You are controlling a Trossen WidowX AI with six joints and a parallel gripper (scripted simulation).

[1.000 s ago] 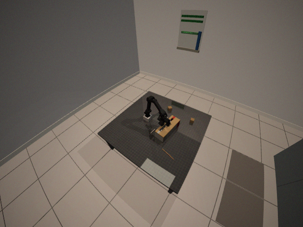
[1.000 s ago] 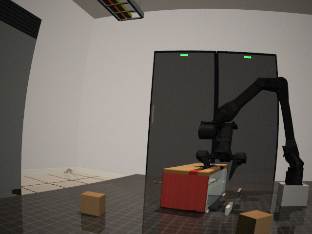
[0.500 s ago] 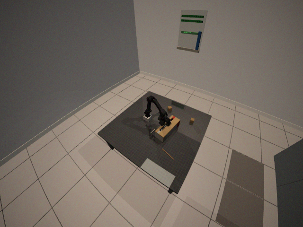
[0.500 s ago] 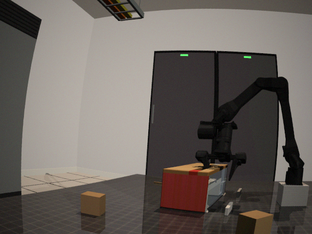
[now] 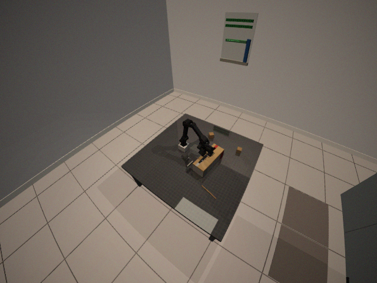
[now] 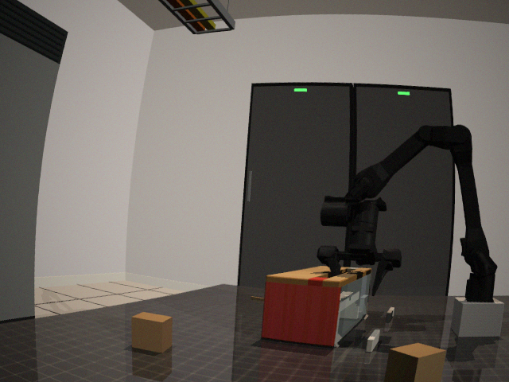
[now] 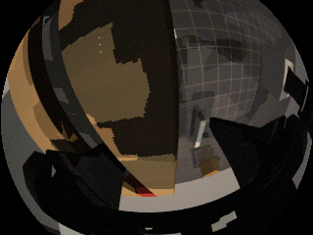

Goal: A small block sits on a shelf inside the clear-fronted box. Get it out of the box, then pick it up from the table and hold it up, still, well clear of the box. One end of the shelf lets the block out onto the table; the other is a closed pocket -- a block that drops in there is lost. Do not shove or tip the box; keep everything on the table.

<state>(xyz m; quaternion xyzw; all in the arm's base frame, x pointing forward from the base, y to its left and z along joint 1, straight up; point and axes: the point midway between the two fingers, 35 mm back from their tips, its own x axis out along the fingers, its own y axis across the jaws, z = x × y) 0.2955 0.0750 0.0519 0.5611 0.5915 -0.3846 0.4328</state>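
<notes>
The black six-joint arm [image 6: 464,197] is raised from its white base block [image 6: 476,315] at the right, bent at a high elbow, and angled down to the left. The black parallel-jaw gripper [image 6: 356,263] is pointed downward, its fingers spread wide with nothing held between them.
</notes>
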